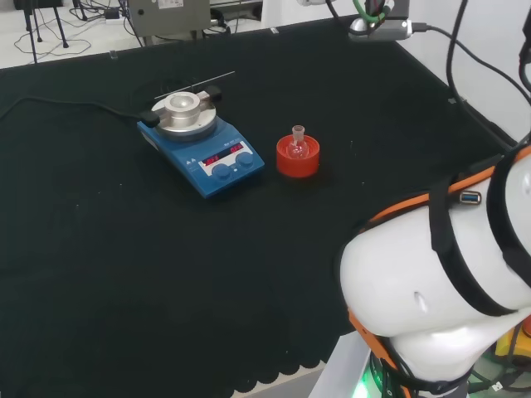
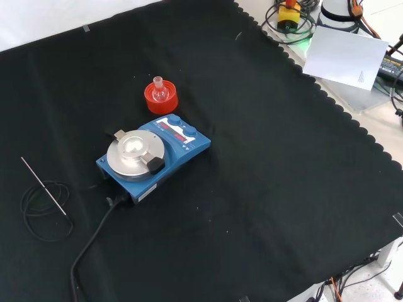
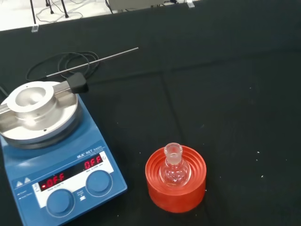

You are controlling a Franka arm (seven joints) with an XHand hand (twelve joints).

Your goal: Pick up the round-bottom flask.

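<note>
A small clear round-bottom flask (image 1: 298,143) (image 2: 159,90) (image 3: 174,166) stands upright, neck up, in a red ribbed ring stand (image 1: 297,157) (image 2: 160,99) (image 3: 176,184) on the black cloth. In the head view it sits near the middle of the bench, just right of the blue hotplate. The wrist view looks down on flask and stand from a short distance above. Nothing touches the flask.
A blue hotplate stirrer (image 1: 202,146) (image 2: 153,156) (image 3: 49,150) with a round metal top and a lit red display stands beside the stand. Its black cable (image 2: 94,239) runs off over the cloth. A thin metal rod with a coiled wire (image 2: 44,196) (image 3: 89,61) lies beyond it. The arm's white links (image 1: 448,274) fill the head view's lower right.
</note>
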